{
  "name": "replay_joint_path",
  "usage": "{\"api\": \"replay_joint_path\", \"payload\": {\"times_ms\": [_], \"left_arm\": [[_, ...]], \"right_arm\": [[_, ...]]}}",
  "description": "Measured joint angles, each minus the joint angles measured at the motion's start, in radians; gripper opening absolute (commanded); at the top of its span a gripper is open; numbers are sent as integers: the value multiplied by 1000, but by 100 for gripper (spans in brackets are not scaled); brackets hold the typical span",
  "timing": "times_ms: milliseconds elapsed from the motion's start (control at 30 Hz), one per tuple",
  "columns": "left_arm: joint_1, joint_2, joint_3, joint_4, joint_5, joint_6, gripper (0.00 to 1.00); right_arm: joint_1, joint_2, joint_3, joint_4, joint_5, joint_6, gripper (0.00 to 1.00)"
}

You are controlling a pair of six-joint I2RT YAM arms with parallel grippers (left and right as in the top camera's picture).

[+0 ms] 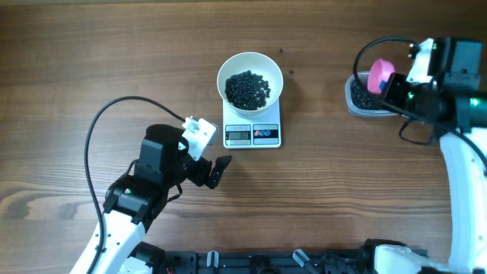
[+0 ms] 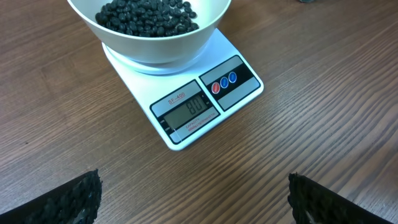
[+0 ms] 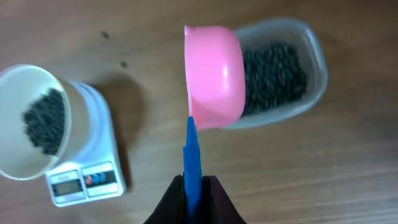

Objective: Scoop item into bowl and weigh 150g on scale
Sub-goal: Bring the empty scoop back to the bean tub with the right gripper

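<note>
The white bowl (image 1: pixel 249 83) (image 2: pixel 151 31) (image 3: pixel 32 122) stands on the white scale (image 1: pixel 252 134) (image 2: pixel 199 99) (image 3: pixel 87 180), holding a heap of the small black item (image 1: pixel 247 89) (image 2: pixel 147 15) (image 3: pixel 45 122). More black item (image 3: pixel 273 78) fills a clear plastic tub (image 1: pixel 361 99) (image 3: pixel 311 46) at the right. My right gripper (image 3: pixel 194 180) (image 1: pixel 397 90) is shut on the blue handle of a pink scoop (image 3: pixel 214 74) (image 1: pixel 380 74), which hangs over the tub's left end. Below and left of the scale, my left gripper (image 2: pixel 194 193) (image 1: pixel 217 171) stands open over bare wood.
A black cable (image 1: pixel 114 114) loops over the table left of the scale. Two loose black pieces (image 3: pixel 106 35) lie on the wood beyond the bowl. The right arm's white link (image 1: pixel 464 183) runs down the right edge.
</note>
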Motion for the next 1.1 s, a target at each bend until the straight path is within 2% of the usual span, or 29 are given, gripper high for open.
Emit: {"api": "replay_joint_path", "payload": {"times_ms": [267, 367, 733, 1100], "left_arm": [[0, 0, 0, 0, 0, 0, 100], [0, 0, 0, 0, 0, 0, 100], [0, 0, 0, 0, 0, 0, 100], [0, 0, 0, 0, 0, 0, 100]], "right_arm": [[0, 257, 0, 55, 94, -154, 4], [0, 296, 0, 90, 89, -188, 4], [-31, 372, 1, 91, -183, -204, 4], [-254, 372, 11, 8, -360, -195, 4]]}}
